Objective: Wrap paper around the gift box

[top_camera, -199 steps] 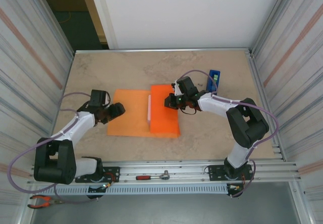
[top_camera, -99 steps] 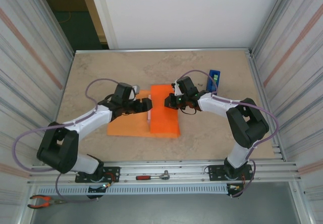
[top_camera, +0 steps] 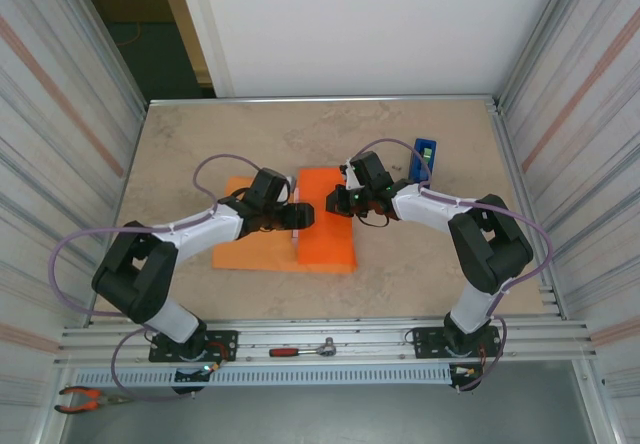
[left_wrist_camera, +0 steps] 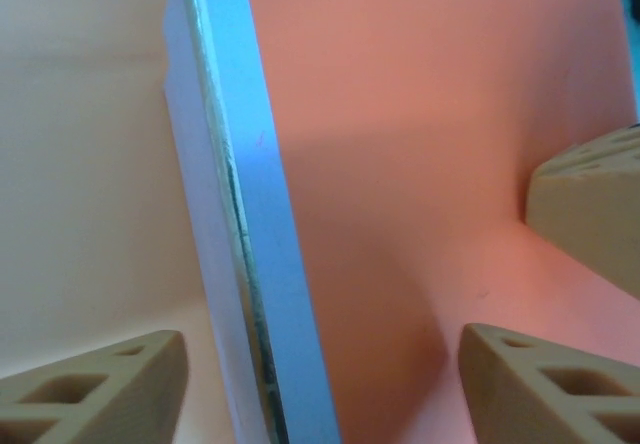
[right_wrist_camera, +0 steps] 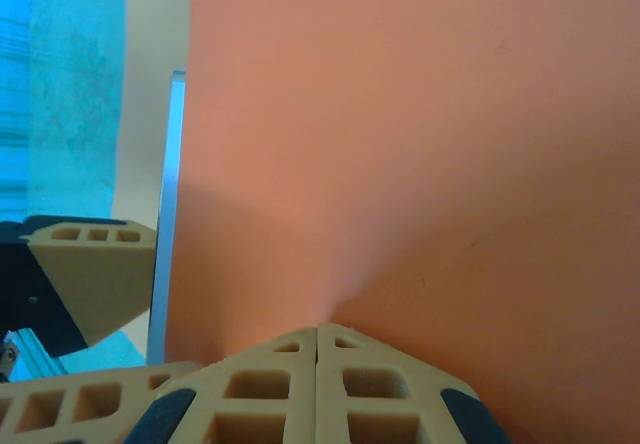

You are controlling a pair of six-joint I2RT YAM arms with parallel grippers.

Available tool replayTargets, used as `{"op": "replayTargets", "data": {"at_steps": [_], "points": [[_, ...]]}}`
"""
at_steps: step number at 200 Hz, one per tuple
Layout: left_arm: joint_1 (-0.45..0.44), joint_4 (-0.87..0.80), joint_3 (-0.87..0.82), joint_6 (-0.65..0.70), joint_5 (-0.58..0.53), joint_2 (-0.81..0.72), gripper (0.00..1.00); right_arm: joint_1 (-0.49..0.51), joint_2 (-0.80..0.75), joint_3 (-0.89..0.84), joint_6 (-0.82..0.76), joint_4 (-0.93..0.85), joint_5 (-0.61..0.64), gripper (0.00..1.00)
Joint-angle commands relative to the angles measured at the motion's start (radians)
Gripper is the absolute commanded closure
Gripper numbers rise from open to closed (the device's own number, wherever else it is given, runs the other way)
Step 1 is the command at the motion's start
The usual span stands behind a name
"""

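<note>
Spread apart, the left gripper sat low over the middle of the table. In its wrist view its two tan fingers stood on either side of the gift box, whose bare pale edge rose between them, and I could not tell that either finger touched it. Around the box lay the paper, a bright orange sheet. One part was spread flat on the table towards the left arm, passing under that arm's wrist, and the other part was folded up and over the box, covering its top as a smooth orange slab. From above, the box itself appeared as a thin whitish strip along the left margin of that fold. Facing it from the other side, the right gripper was closed tight, its fingertips pressed together with nothing between them and their tips against the folded paper on the box. Beyond the right arm a blue tape dispenser stood towards the table's far right, well apart from the paper. A red-handled ratchet lay on the rail between the arms' bases.
</note>
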Motion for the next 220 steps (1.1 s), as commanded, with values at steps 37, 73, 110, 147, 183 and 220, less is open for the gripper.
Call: {"op": "replayTargets", "data": {"at_steps": [37,73,110,147,183,220], "points": [[-0.027,-0.023,0.011,-0.002,-0.066,0.03,0.47,-0.007,-0.015,0.033,0.006,-0.137,-0.009,1.0],[-0.037,-0.031,0.002,-0.03,-0.083,0.035,0.51,-0.036,-0.121,0.094,0.017,-0.192,0.042,0.92],[-0.046,-0.041,0.001,-0.041,-0.099,0.036,0.54,-0.093,-0.129,0.156,-0.061,-0.303,0.059,0.91],[-0.053,-0.061,0.01,-0.069,-0.106,0.045,0.56,-0.164,-0.023,0.212,-0.123,-0.346,-0.08,1.0],[-0.068,-0.071,0.011,-0.098,-0.111,0.047,0.57,-0.139,0.066,0.275,-0.161,-0.37,-0.129,1.0],[-0.084,-0.073,0.014,-0.111,-0.119,0.059,0.57,-0.106,0.109,0.319,-0.169,-0.382,-0.108,1.0]]}}
